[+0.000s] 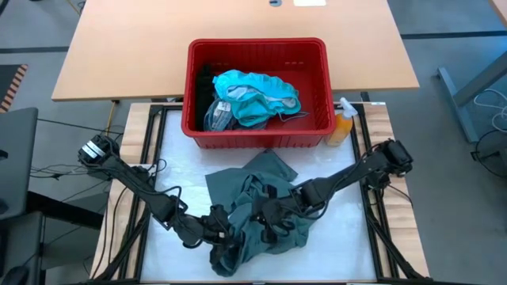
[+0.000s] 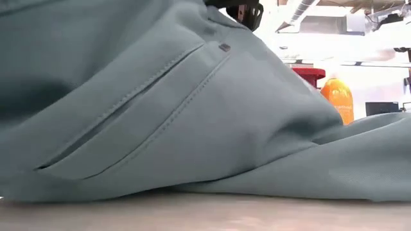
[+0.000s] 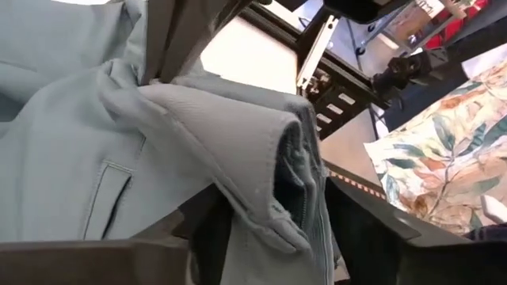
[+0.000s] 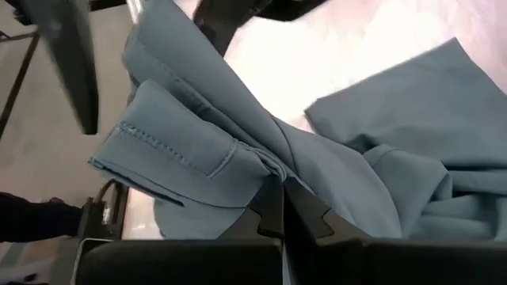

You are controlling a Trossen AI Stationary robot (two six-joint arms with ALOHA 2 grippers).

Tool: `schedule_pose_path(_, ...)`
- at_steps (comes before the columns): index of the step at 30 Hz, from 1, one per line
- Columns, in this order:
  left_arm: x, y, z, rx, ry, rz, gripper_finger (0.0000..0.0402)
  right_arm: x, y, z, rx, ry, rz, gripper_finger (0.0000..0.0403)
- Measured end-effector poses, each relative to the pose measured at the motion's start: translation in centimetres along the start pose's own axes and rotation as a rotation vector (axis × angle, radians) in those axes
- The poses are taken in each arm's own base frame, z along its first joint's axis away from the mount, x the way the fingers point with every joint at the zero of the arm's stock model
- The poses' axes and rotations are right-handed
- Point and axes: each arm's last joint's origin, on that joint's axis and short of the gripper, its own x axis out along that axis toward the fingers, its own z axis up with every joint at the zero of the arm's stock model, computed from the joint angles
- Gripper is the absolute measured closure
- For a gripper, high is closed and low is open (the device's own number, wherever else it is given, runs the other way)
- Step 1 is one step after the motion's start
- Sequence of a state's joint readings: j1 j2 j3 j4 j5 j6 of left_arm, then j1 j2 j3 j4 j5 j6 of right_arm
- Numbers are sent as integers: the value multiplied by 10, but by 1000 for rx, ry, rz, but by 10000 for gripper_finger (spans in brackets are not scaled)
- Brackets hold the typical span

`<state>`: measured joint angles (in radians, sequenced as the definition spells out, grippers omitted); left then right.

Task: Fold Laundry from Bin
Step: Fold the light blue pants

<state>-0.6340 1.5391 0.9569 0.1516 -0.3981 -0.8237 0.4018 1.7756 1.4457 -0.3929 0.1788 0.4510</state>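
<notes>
- White table mat [image 1: 178, 170] carries the crumpled grey-green garment [image 1: 265, 202]; red bin [image 1: 257, 131] at 12 o'clock
- Left gripper [image 1: 226, 233] parted around a fold
- Right gripper [image 1: 269, 214] pinches the cloth shut

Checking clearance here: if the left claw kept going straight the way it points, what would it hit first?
Most likely the grey-green garment: a thick fold lies between the left claw's open fingers, directly ahead.

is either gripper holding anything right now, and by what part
The right gripper is shut on a stitched fold of the grey-green garment. The left gripper has fabric between its fingers, but whether it grips cannot be told.
</notes>
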Motion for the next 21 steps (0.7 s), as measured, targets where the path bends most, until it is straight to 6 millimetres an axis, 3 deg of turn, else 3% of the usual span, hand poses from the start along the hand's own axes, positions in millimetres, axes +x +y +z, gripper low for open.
schedule_pose_path(21, 5, 8, 10, -204, -37, 23, 189, 4, -12, 3, 134, -8, 0, 387)
